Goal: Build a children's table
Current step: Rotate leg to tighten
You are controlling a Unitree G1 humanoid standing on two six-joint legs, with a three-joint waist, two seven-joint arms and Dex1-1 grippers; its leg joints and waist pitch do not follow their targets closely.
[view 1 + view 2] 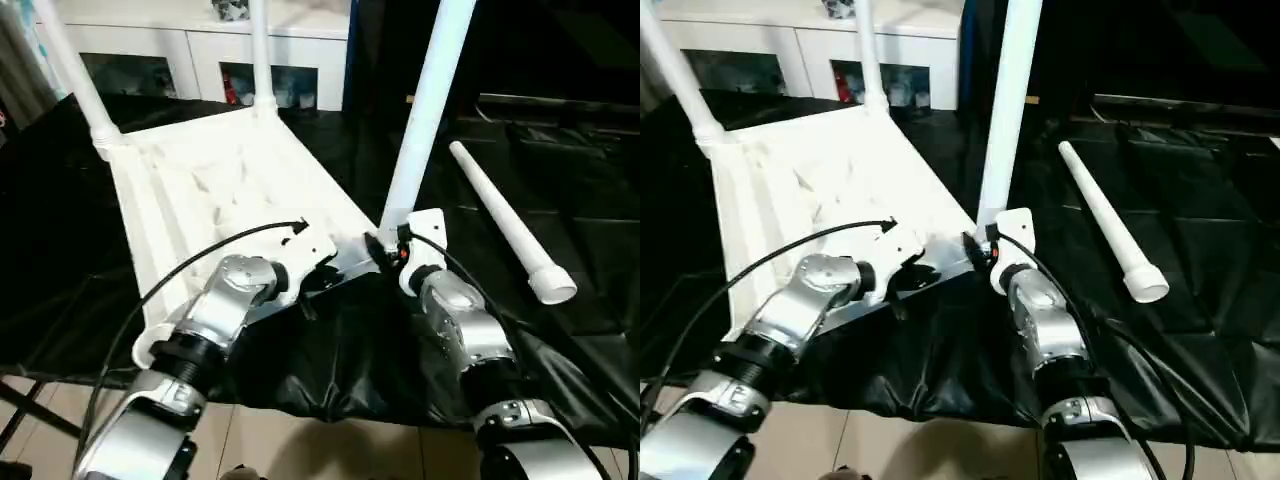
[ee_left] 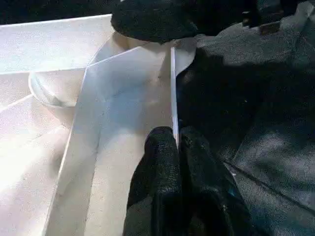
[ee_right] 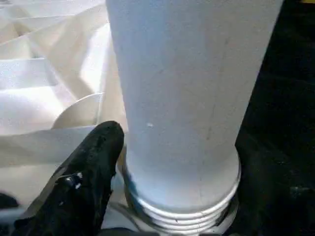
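Observation:
The white table top (image 1: 230,190) lies upside down on black cloth, ribbed underside up. Two white legs (image 1: 75,80) (image 1: 261,50) stand in its far corner sockets. A third leg (image 1: 425,110) stands upright at the near right corner, its threaded end (image 3: 182,211) at the socket. My right gripper (image 1: 385,250) is partly open at the base of this leg, one finger (image 3: 93,157) against its side. My left gripper (image 2: 176,142) is shut on the top's thin near rim (image 2: 173,88), close to that corner. A fourth leg (image 1: 505,220) lies loose on the cloth to the right.
Black cloth (image 1: 330,360) covers the work surface and drapes over its near edge above a tiled floor. A white cabinet with glass doors (image 1: 200,50) stands behind the table top. Black cables loop over both forearms.

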